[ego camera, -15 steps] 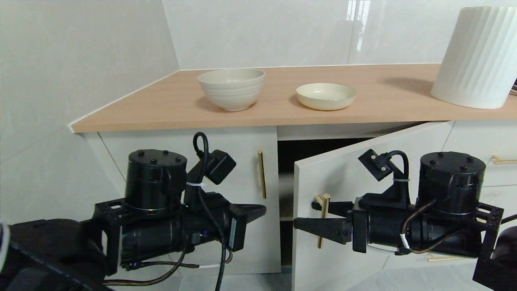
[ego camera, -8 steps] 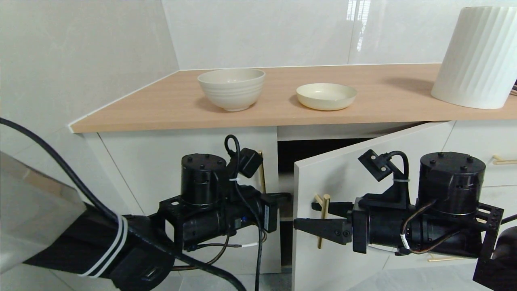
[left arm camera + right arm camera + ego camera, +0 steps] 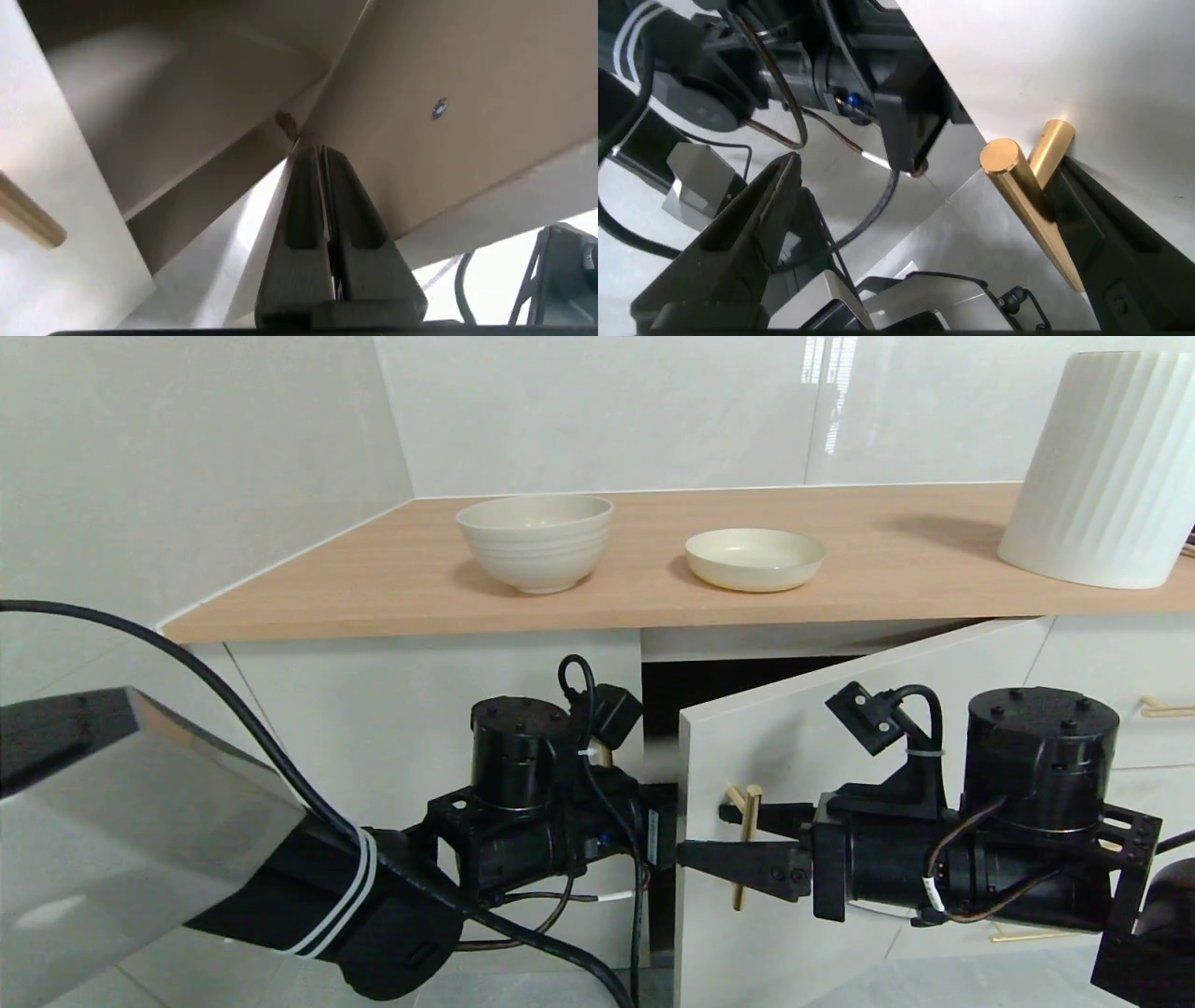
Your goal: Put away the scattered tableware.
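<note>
A cream bowl (image 3: 534, 537) and a shallow cream dish (image 3: 754, 558) stand on the wooden counter (image 3: 373, 588). Below them a white cabinet door (image 3: 840, 728) hangs partly open. My right gripper (image 3: 707, 833) is open in front of that door, with the door's gold handle (image 3: 747, 840) between its fingers. In the right wrist view the handle (image 3: 1032, 196) lies close to one finger (image 3: 1102, 233). My left gripper (image 3: 665, 807) is shut with nothing in it, its tip in the dark gap at the door's free edge. Its fingers (image 3: 320, 224) press together against the door's inner side (image 3: 467, 112).
A tall white ribbed container (image 3: 1102, 467) stands at the counter's right end. The left cabinet door (image 3: 373, 728) is closed, its gold handle (image 3: 28, 215) close by my left arm. A tiled wall closes off the left side. Another gold handle (image 3: 1167, 707) is at the far right.
My left arm has moved right and forward, carrying its shut gripper from in front of the closed left door into the gap at the open door's edge. The right arm has stayed still.
</note>
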